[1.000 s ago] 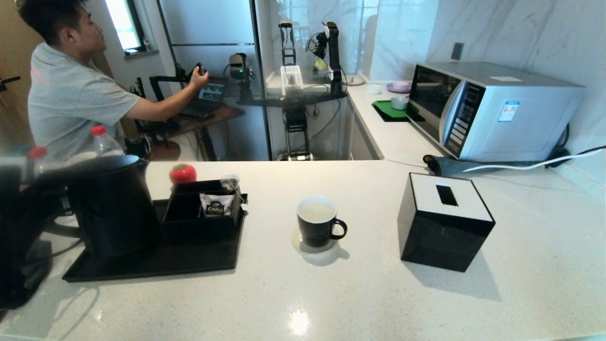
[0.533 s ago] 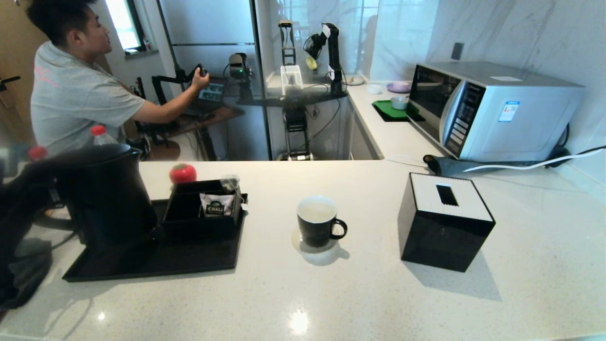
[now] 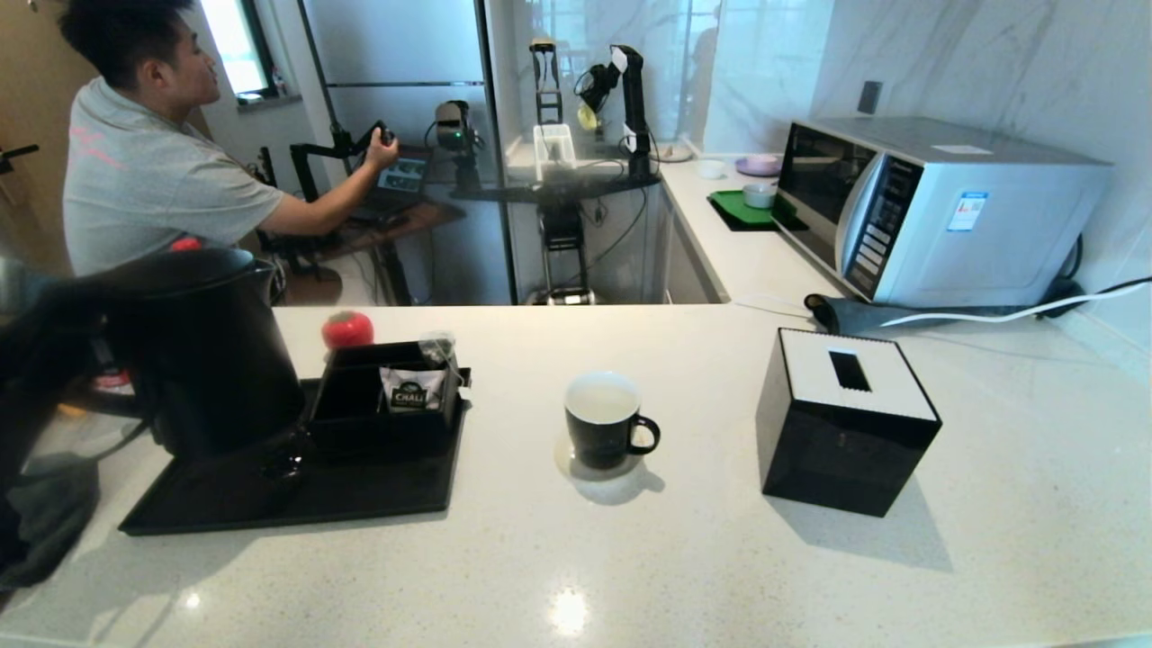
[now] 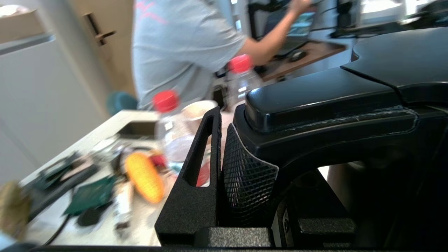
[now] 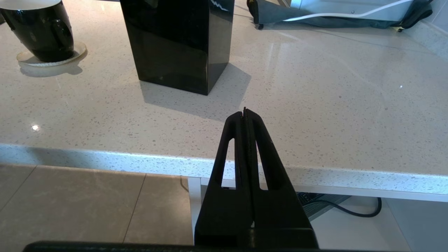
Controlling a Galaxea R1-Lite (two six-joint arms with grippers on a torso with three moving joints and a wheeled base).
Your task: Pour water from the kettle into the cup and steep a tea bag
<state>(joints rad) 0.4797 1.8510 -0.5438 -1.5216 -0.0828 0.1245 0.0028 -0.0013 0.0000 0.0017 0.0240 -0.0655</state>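
The black kettle [image 3: 207,360] hangs just above the left end of the black tray [image 3: 360,504], held upright. My left gripper [image 3: 67,328] is shut on its loop handle [image 4: 332,101] at the far left; one finger [image 4: 206,140] shows beside the handle, the other is hidden behind it. The black cup [image 3: 601,432] with a white inside stands on a coaster at the counter's middle, apart from the kettle, ear handle to the right. A translucent pouch, probably the tea bag [image 3: 438,346], pokes out of the compartment box. My right gripper [image 5: 244,111] is shut and empty at the counter's front edge.
A black compartment box [image 3: 360,423] with a white CHALI sachet [image 3: 409,394] sits on the tray, a red round thing [image 3: 347,329] behind it. A black tissue box [image 3: 846,423] stands right of the cup. A microwave [image 3: 936,207] is at back right. A person [image 3: 144,180] stands behind.
The kettle has risen off the tray in my left gripper and stayed upright. The cup and my right arm have not moved.
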